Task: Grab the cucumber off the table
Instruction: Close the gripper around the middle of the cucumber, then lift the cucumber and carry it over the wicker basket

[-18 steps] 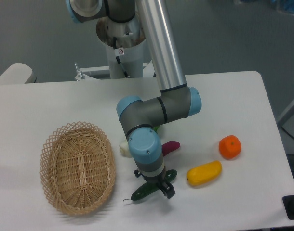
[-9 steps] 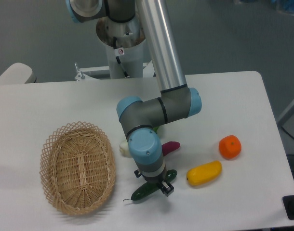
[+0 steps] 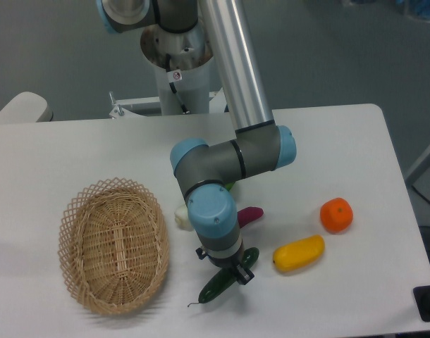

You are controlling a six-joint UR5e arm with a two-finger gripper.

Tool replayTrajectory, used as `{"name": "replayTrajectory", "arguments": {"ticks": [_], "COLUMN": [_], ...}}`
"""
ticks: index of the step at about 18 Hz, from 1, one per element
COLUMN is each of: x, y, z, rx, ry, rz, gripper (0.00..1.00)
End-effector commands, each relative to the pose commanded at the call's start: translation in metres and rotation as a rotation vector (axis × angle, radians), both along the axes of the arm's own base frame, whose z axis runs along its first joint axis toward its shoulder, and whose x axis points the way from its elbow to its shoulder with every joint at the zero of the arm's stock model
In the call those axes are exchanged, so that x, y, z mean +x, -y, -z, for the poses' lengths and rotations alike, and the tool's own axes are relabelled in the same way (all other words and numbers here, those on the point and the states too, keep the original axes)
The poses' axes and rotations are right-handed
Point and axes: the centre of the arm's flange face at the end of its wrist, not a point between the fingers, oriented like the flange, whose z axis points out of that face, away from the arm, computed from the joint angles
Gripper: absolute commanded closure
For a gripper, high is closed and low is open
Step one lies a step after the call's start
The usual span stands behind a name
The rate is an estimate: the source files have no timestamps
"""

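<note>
My gripper (image 3: 229,271) is clamped around the cucumber (image 3: 223,282), fingers across its middle. Cucumber sits tilted, stem tail pointing lower left, near the front of the table (image 3: 74,148); can't tell from this angle whether it's off the surface. Basket (image 3: 113,244) left, yellow vegetable (image 3: 298,253) right, eggplant (image 3: 249,215) behind.

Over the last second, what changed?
The gripper closed on the cucumber, which has tilted: its stem end swung lower in the picture, toward the table's front edge. Basket, yellow vegetable, orange fruit and eggplant stayed put.
</note>
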Motion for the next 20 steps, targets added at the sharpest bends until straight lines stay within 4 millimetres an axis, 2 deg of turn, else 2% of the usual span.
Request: {"name": "replayTrajectory", "arguments": {"ticks": [3, 6, 8, 10, 20], "x": [0.032, 0.076, 0.095, 0.101, 0.099], "y": [-0.005, -0.012, -0.018, -0.018, -0.014], "z": [-0.040, -0.082, -0.098, -0.108, -0.115], "rx": [0.068, 0.107, 0.154, 0.182, 0.191], "ry": [0.067, 0.097, 0.135, 0.153, 0.149], "rz": [-0.011, 0.008, -0.019, -0.054, -0.063], "gripper": [0.75, 0.75, 0.75, 0.75, 0.75]}}
